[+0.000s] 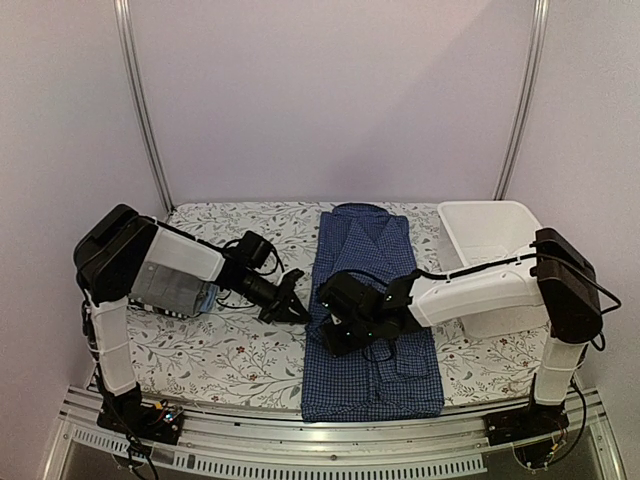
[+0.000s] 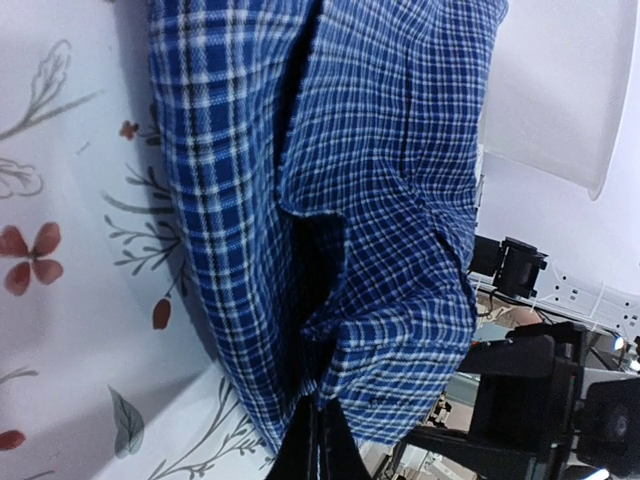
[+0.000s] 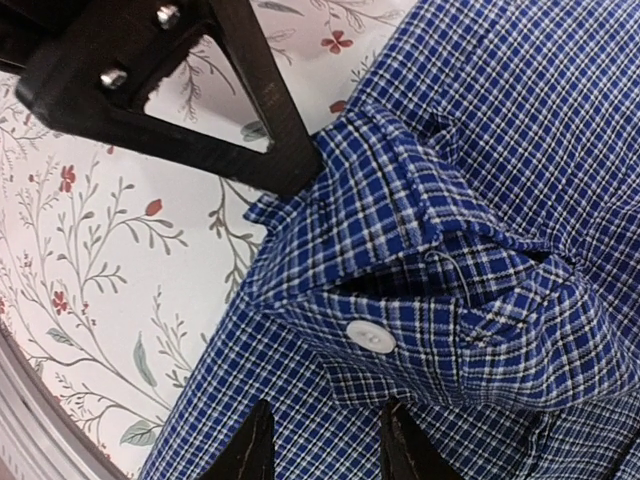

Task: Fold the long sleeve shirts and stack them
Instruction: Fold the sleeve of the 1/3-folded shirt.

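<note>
**Item:** dark blue check shirt [image 1: 375, 350], long sleeve, woven cloth, white button [image 3: 372, 336] at the cuff [image 3: 430, 250].

**Location:** centre of the floral-covered table [image 1: 230, 350], lying as a long narrow strip from the far edge to the near edge, collar at the far end. The white basket [image 1: 490, 215] stands just beside its far right side. A grey and striped cloth [image 1: 172, 290], probably other shirts, lies under the left arm, mostly hidden.

**Left gripper** [image 2: 310, 455]: at the shirt's left edge, mid-length. The fingers look pressed together on a peak of the cloth, which draws up to their tips.

**Right gripper** [image 3: 325, 450]: over the same stretch of shirt, just beside the left one. Its fingers stand apart, with the cuff and button in front of them and nothing clamped.

**Handling (judged):**
- Light, limp and thin, with no stiffness except at the doubled cuff, the placket and the collar.
- It sags and creases wherever it is lifted.
- Layers slide over one another, so a shallow pinch may take only the top layer.
- It is not fragile, though the button could snag.

**Hold points (judged):** the seamed cuff or a hemmed edge, gripped deep. Two spaced holds along one side would keep a fold line straight.
</note>
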Robot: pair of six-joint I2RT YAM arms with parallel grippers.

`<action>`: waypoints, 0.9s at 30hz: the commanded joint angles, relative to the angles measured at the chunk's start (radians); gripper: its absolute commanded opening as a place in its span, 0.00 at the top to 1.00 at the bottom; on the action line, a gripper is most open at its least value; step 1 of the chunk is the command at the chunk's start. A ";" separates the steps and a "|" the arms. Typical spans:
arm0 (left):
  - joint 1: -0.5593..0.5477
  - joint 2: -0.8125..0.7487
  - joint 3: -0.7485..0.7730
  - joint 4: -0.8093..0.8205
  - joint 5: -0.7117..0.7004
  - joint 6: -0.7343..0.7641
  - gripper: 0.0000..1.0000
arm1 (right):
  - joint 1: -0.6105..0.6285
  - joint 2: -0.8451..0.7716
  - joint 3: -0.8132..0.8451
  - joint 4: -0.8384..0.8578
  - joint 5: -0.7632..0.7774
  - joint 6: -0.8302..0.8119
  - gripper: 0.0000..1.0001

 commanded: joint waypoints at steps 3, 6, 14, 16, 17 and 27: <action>0.003 0.022 0.029 -0.013 0.002 0.033 1.00 | 0.005 0.084 0.068 -0.045 0.096 -0.005 0.65; 0.002 0.023 0.031 -0.016 0.002 0.036 1.00 | 0.007 0.114 0.083 -0.046 0.091 -0.007 0.64; 0.001 0.032 0.040 -0.022 0.007 0.046 0.99 | 0.011 0.144 0.083 -0.071 0.080 0.002 0.64; 0.003 0.034 0.043 -0.028 0.006 0.051 0.99 | 0.016 0.139 0.082 -0.083 0.090 0.010 0.66; 0.003 0.034 0.043 -0.030 0.006 0.053 0.99 | 0.016 0.138 0.084 -0.092 0.092 0.012 0.68; -0.001 0.023 0.052 -0.069 0.004 0.083 0.99 | 0.017 0.093 0.095 -0.137 0.124 0.020 0.94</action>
